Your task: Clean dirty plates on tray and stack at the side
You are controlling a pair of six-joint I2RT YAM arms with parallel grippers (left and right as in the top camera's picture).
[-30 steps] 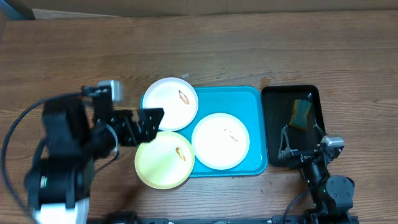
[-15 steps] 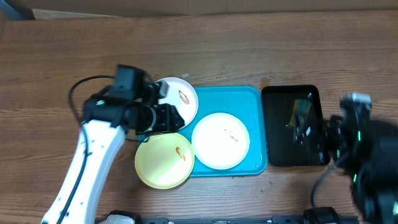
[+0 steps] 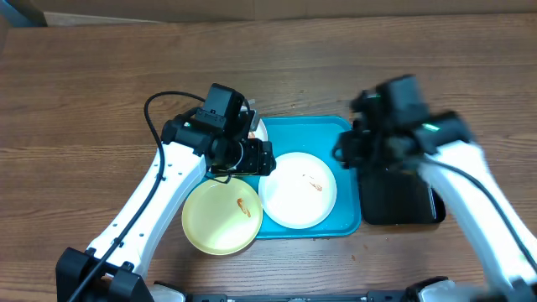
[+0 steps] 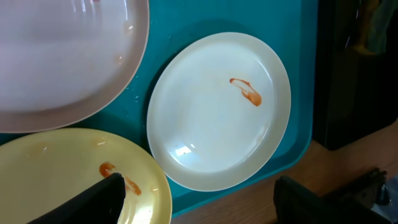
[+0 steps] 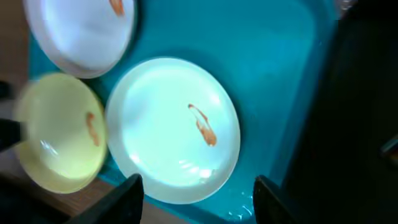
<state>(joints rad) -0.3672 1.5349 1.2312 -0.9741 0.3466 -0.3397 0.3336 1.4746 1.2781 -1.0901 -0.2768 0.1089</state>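
Observation:
Three plates show smears. A white plate [image 3: 298,190] lies in the middle of the turquoise tray [image 3: 336,134]. A pale yellow plate [image 3: 222,216] overhangs the tray's front left corner. A second white plate [image 3: 259,128] at the back left is mostly hidden under my left arm. My left gripper [image 3: 256,157] hovers open above the gap between these plates, holding nothing. Its fingers [image 4: 93,202] frame the yellow plate [image 4: 62,174] and the middle white plate [image 4: 217,112]. My right gripper [image 3: 346,151] is blurred at the tray's right edge. It is open above the white plate [image 5: 174,130].
A black tray [image 3: 398,205] stands right of the turquoise one, partly under my right arm. A yellow-green sponge-like thing [image 4: 372,34] lies in it. Bare wooden table [image 3: 84,101] stretches left and behind. A black cable [image 3: 155,105] loops off my left arm.
My left arm has swung right from the table's left side to above the plates. My right arm has moved left to above the black tray's left side.

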